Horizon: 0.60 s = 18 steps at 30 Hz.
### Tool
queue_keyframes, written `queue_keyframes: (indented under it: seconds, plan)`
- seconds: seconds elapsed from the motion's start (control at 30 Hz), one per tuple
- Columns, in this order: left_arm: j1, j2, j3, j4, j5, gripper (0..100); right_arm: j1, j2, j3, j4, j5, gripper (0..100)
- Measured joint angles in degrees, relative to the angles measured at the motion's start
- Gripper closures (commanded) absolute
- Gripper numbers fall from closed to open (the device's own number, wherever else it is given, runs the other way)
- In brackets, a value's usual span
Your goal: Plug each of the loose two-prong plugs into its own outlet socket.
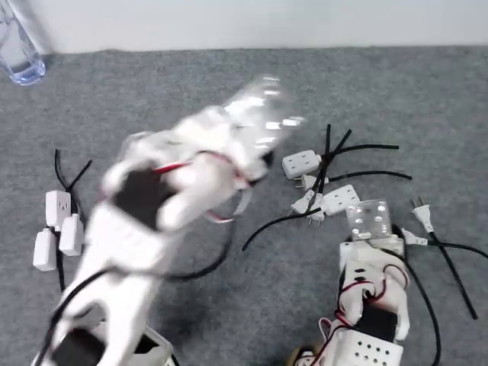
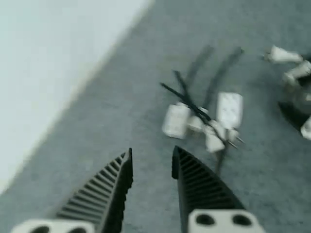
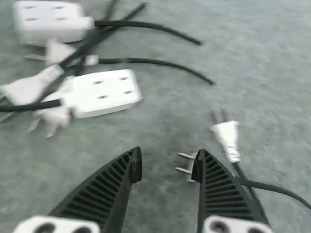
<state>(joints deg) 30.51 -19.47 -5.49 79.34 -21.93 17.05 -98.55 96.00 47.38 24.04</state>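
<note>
Two white outlet blocks (image 1: 301, 162) (image 1: 341, 198) lie right of centre among black cords, with loose white two-prong plugs (image 1: 305, 203) beside them. Two more plugs (image 1: 422, 213) lie further right. My right gripper (image 3: 167, 158) is open low over the carpet; a white plug (image 3: 226, 136) lies just beyond one finger, and another plug's prongs (image 3: 183, 165) poke out beside that finger. The nearer outlet block (image 3: 104, 92) lies ahead. My left gripper (image 2: 150, 155) is open and empty, high above the carpet, with both outlet blocks (image 2: 176, 120) (image 2: 229, 109) ahead of it. The left arm (image 1: 175, 191) stretches across the middle.
Three more white outlets lie at the left edge. A clear bottle (image 1: 19, 53) stands at the back left corner. Black cords (image 1: 366, 149) fan out behind the outlet blocks. A white wall (image 1: 252, 23) bounds the far side.
</note>
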Motion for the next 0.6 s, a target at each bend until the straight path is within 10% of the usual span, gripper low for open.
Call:
queue_keyframes:
  seconds: [0.6]
  plan:
    - [20.92, 31.47, -0.62, -6.77, 8.70, 87, 9.58, -0.18, 0.00, -5.10, -7.65, 82.7]
